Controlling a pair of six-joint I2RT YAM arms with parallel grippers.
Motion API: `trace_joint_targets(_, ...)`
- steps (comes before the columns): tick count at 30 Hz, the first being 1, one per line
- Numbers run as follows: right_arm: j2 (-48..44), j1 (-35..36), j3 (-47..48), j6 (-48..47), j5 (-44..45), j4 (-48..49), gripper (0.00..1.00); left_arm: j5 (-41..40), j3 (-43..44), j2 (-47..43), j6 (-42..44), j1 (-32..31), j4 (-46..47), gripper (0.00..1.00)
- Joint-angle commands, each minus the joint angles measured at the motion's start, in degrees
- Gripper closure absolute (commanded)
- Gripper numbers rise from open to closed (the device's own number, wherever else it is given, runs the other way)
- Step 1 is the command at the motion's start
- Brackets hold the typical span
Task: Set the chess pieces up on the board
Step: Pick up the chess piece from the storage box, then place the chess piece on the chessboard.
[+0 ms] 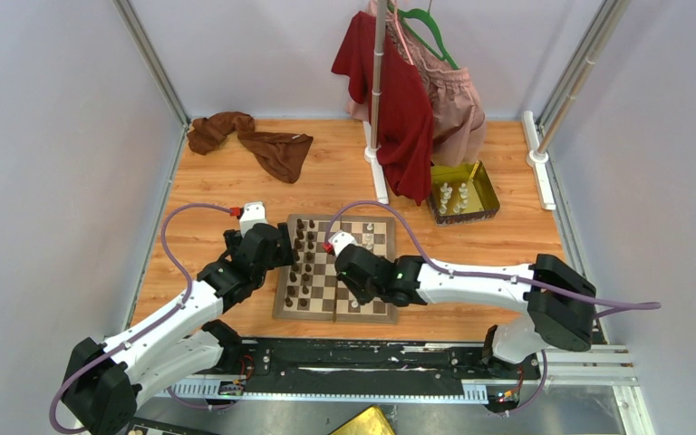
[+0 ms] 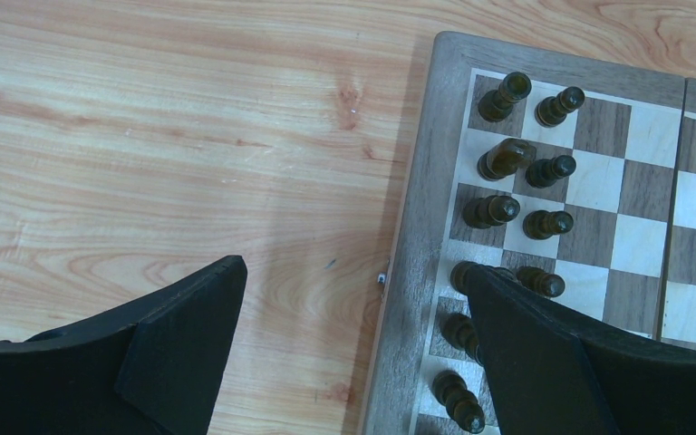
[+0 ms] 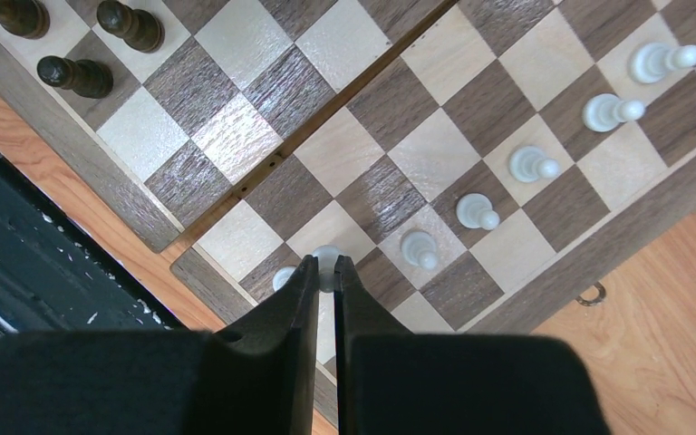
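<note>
On the board (image 1: 322, 306), how far along?

Me: The dark set (image 2: 507, 208) appears ranked in two files along its own side. The white pawns (image 3: 478, 211) run toward 2 o'clock from my right claw (image 3: 326, 272), which is pinched on a white piece (image 3: 326, 257) at the near edge. My left claw (image 2: 349, 272) gapes with nothing in it, beside the board's border.

And what's left?

Me: Spare white pieces (image 1: 451, 198) wait in the gold tray (image 1: 482, 192) (2 o'clock of the board). I judge it well past half done.

you find the board (image 1: 335, 267) centred on the table (image 1: 236, 181); chess pieces (image 1: 304, 263) in two files on its left half; more in the tray (image 1: 488, 195) behind-right.
</note>
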Motion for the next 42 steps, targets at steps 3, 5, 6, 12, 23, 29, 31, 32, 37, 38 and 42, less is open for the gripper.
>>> trace_joint_targets(3, -3.42, 0.88, 0.17, -0.25, 3.43, -2.65, 1.00, -1.07, -0.17, -0.50, -1.15, -0.52, 0.27, 0.00)
trace_joint_targets(5, -3.88, 0.84, -0.42, 0.00, 3.73, -2.85, 1.00, -0.95, -0.11, -0.40, -1.15, -0.50, 0.39, 0.00)
trace_joint_targets(6, -4.13, 0.84, -0.82, 0.19, 3.92, -2.92, 1.00, -0.91, -0.09, -0.28, -1.15, -0.48, 0.43, 0.00)
trace_joint_targets(12, -4.74, 0.84, -2.14, 0.65, 4.34, -3.09, 1.00, -0.82, -0.09, 0.06, -1.16, -0.48, 0.64, 0.00)
trace_joint_targets(23, -4.93, -0.32, -3.75, 0.78, 4.12, -2.71, 1.00, -0.62, 0.09, 1.12, -1.15, -0.44, 1.23, 0.00)
trace_joint_targets(29, -5.00, -1.07, -4.85, 0.83, 3.42, -2.21, 1.00, -0.32, 0.09, 1.73, -1.08, -0.46, 1.69, 0.00)
trace_joint_targets(31, -5.09, -1.27, -5.12, 0.86, 3.19, -2.07, 1.00, -0.36, 0.13, 1.91, -1.06, -0.44, 1.84, 0.00)
trace_joint_targets(32, -5.05, -1.36, -5.22, 0.90, 3.09, -1.94, 1.00, -0.35, 0.16, 2.02, -0.98, -0.50, 1.88, 0.00)
trace_joint_targets(37, -4.45, -1.71, -5.27, 0.76, 2.35, -1.62, 1.00, -0.39, 0.31, 2.38, -0.97, -0.48, 1.97, 0.00)
trace_joint_targets(38, -4.40, -1.71, -5.27, 0.65, 2.21, -1.46, 1.00, -0.40, 0.35, 2.45, -1.02, -0.49, 2.02, 0.00)
trace_joint_targets(42, -4.31, -1.76, -5.33, 0.76, 1.70, -1.20, 1.00, -0.44, 0.27, 2.62, -0.97, -0.44, 2.06, 0.00)
